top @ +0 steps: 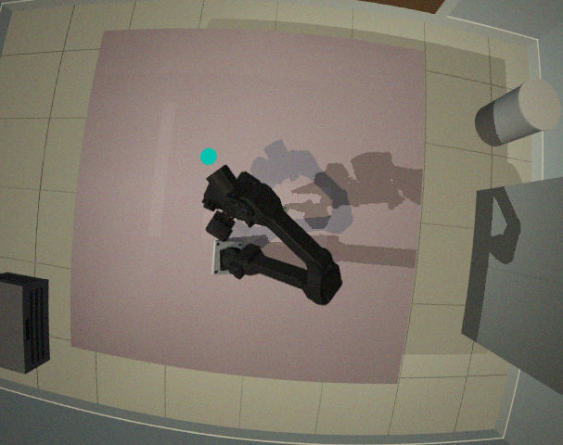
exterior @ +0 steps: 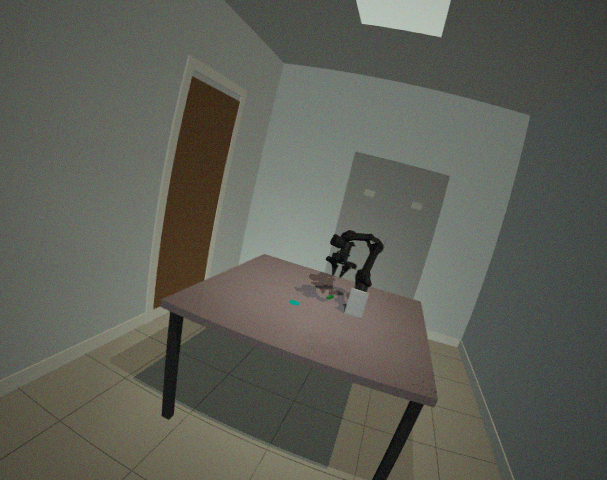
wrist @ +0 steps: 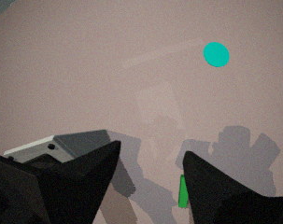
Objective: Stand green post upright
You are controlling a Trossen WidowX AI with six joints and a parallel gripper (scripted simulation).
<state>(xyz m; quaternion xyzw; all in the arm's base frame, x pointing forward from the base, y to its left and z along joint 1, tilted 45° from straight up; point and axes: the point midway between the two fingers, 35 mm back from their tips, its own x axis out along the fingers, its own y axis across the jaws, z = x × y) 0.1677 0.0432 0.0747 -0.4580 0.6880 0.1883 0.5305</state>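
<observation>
The green post point(top: 284, 209) point(exterior: 329, 297) point(wrist: 183, 191) lies flat on the pink table. The arm hides it completely in the top view, and the right finger covers part of its side in the wrist view. The cyan circle point(top: 208, 156) point(exterior: 294, 302) point(wrist: 216, 54) is flat on the table, with nothing standing on it. My gripper point(exterior: 337, 275) point(wrist: 152, 152) is partly open, with nothing between its fingers. It hangs well above the table, pointing down. The arm hides its fingertips in the top view.
The arm's pale base block point(top: 216, 259) point(exterior: 356, 302) point(wrist: 85, 140) stands on the table point(top: 142, 297) point(exterior: 313, 330), to the left in the wrist view. Beyond the table are a dark-fronted cabinet point(top: 35, 321) and a pale cylinder point(top: 514, 117).
</observation>
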